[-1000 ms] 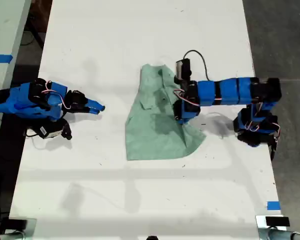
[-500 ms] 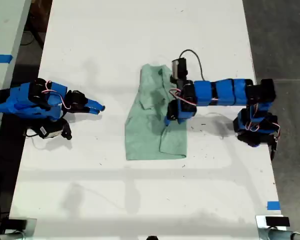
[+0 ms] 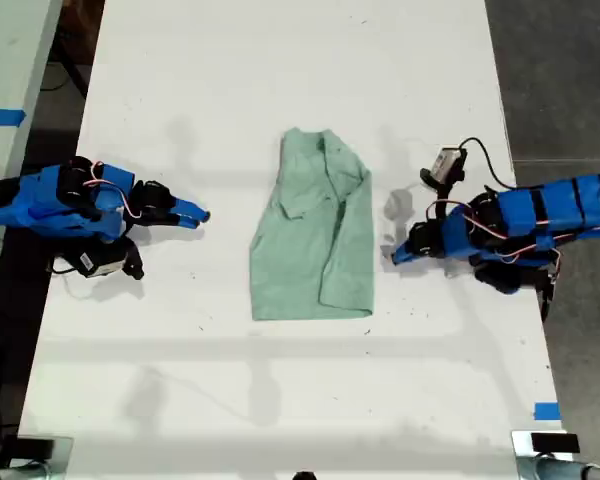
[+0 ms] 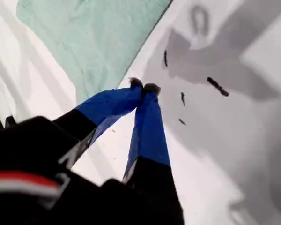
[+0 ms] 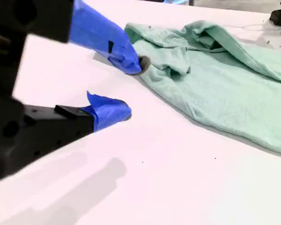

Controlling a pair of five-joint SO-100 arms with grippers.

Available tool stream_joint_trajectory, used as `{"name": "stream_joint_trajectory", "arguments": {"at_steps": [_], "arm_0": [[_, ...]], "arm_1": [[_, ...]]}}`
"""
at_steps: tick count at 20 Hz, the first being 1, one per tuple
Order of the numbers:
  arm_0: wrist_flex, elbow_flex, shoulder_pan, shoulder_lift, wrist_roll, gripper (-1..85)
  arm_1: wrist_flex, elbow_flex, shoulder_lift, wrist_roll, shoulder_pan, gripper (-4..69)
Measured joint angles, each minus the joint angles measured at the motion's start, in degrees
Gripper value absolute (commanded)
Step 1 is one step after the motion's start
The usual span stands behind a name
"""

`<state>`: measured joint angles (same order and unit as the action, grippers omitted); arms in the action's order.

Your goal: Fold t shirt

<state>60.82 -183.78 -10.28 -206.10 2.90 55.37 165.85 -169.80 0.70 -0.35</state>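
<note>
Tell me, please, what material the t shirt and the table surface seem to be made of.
The t shirt looks like soft knitted cloth, probably cotton or a blend: matte pale mint, with a faint fuzzy grain, wrinkles and limp folds. The table looks like a hard, smooth white board, perhaps laminate or painted wood: it shows small dark scuffs and crisp shadows.

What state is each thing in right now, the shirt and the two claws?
T shirt: flat on the table, one side folded over, nothing holding it.
My first gripper: shut, empty, beside the shirt.
My second gripper: open, empty, near the shirt's edge.
</note>
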Motion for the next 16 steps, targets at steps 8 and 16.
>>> {"name": "stream_joint_trajectory", "arguments": {"at_steps": [8,16], "arm_0": [[0.0,0.0,0.0,0.0,0.0,11.5],[0.0,0.0,0.0,0.0,0.0,11.5]], "arm_1": [[19.7,9.4,-29.7,3.3,0.8,0.3],[20.0,9.4,-29.8,-0.5,-1.8,0.4]]}}
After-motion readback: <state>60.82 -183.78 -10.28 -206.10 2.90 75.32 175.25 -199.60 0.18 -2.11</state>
